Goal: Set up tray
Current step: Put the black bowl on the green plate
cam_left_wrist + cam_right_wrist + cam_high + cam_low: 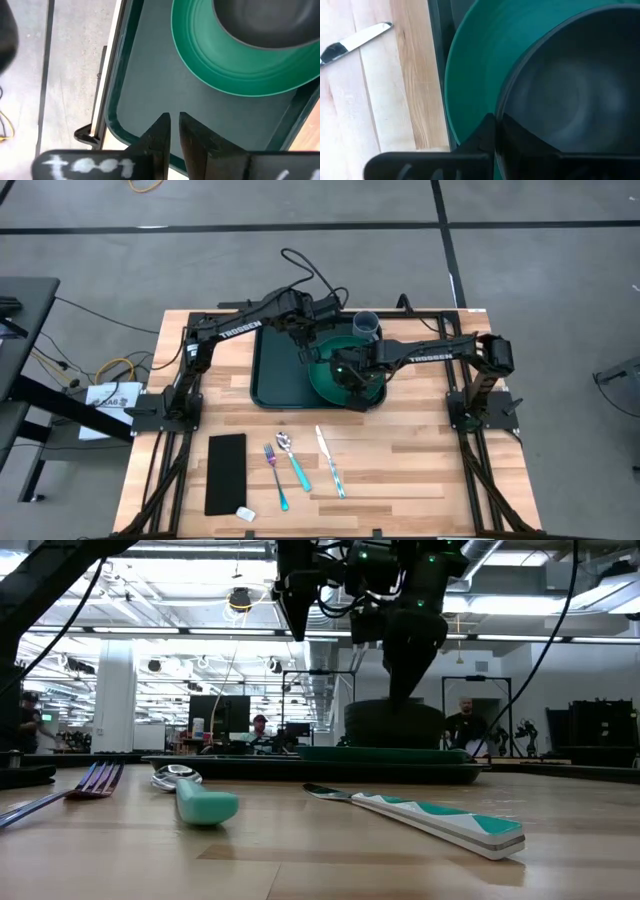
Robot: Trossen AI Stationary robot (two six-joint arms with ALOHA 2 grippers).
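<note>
The dark green tray (285, 370) lies on the wooden table, its rim (112, 115) showing in the left wrist view. A round green plate (325, 380) sits on the tray's right half, and a dark grey bowl (560, 95) is on the plate. My right gripper (350, 373) comes in from the table's right and is shut on the bowl's rim. My left gripper (174, 125) hangs shut above the bare tray floor, left of the plate, and touches nothing. In the low view it hangs high (298, 625) over the tray. My right gripper holds the bowl by its rim (506, 111) on the side toward the table's near edge. One finger is inside the bowl and one outside, coming from above and pointing down. The bowl (395, 725) is upright over the plate; whether it rests on it, I cannot tell.
A grey cup (365, 325) stands at the tray's far right corner. Near the table's front lie a black napkin (225, 473), a fork (272, 460), a teal-handled spoon (296, 465) and a knife (331, 462). A small white object (245, 512) lies by the napkin.
</note>
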